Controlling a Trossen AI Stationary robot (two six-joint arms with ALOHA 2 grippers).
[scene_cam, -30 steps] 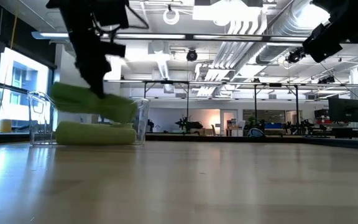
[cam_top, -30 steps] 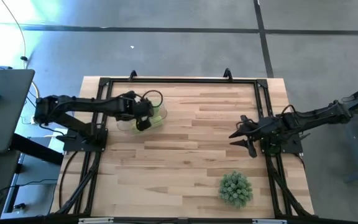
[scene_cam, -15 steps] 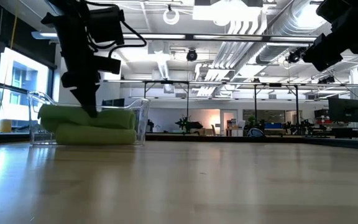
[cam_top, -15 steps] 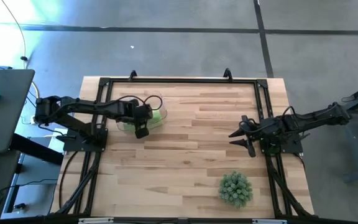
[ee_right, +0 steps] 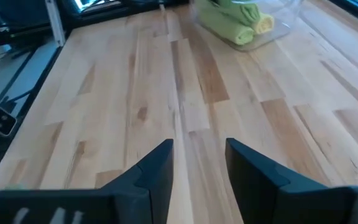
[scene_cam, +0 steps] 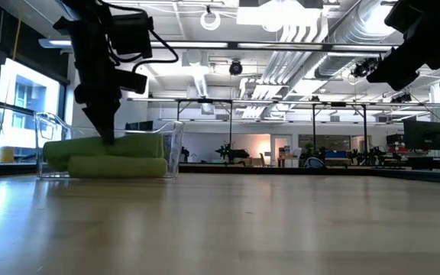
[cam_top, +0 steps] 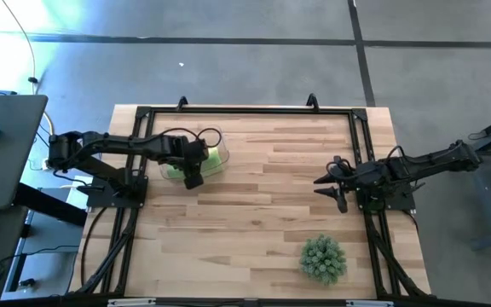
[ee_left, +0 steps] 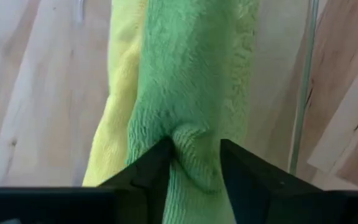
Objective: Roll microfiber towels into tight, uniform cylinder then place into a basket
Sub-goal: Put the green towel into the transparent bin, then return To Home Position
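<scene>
The clear basket (scene_cam: 176,149) stands at the table's far left. A lime green rolled towel (scene_cam: 140,143) lies level in it on top of another green roll (scene_cam: 117,166), with a yellow roll (ee_left: 120,93) beside them. My left gripper (scene_cam: 107,137) points down into the basket, its fingers apart on either side of a pucker in the top roll (ee_left: 191,81). My right gripper (cam_top: 329,189) waits open above the table's right side, with nothing between its fingers (ee_right: 199,155). My left gripper touches the top green roll from above, fingers pointing down. Its fingertips (ee_left: 157,158) stand on either side of a raised pucker of cloth (ee_left: 194,146) about midway along the roll. The roll lies level on the other rolls in the basket.
A spiky green ball-shaped plant (cam_top: 323,259) sits near the table's front right. A black frame (cam_top: 245,109) runs along the table's far and side edges. Bare wood lies between the basket and my right arm.
My left gripper has gone down into the basket with the green roll and tipped more upright. The roll, which hung tilted at about the height of the basket's rim, now lies level on the lower rolls.
</scene>
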